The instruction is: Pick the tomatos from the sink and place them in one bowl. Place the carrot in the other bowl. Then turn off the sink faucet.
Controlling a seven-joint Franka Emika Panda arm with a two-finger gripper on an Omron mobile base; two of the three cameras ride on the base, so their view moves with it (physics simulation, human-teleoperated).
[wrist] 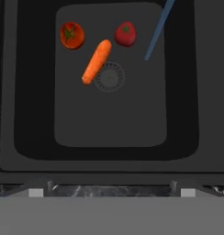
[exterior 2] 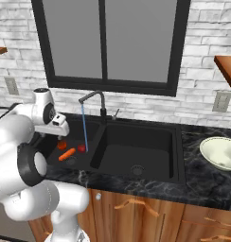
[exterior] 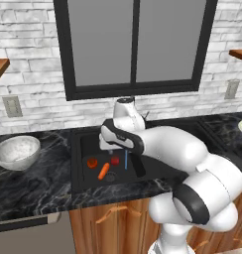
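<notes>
The claw (wrist: 112, 190), jaws wide apart and holding nothing, hangs above the sink (wrist: 36, 151). Well below it on the left basin floor lie two tomatoes (wrist: 72, 35) (wrist: 126, 34) with the carrot (wrist: 96, 61) between them.

Sink's left basin held all three items, bowls out on the counter to either side.

In the sink (exterior 2: 136, 142), the carrot (wrist: 96, 62) lay beside the left basin's drain (wrist: 109, 76), with one tomato (wrist: 71, 35) to its left and the other tomato (wrist: 126, 34) to its right, each apart from it. The faucet (exterior 2: 93, 100) stood behind the sink. One bowl (exterior: 16, 152) sat on the counter (exterior: 29, 183) far left, the other bowl (exterior 2: 220, 152) far right.
</notes>
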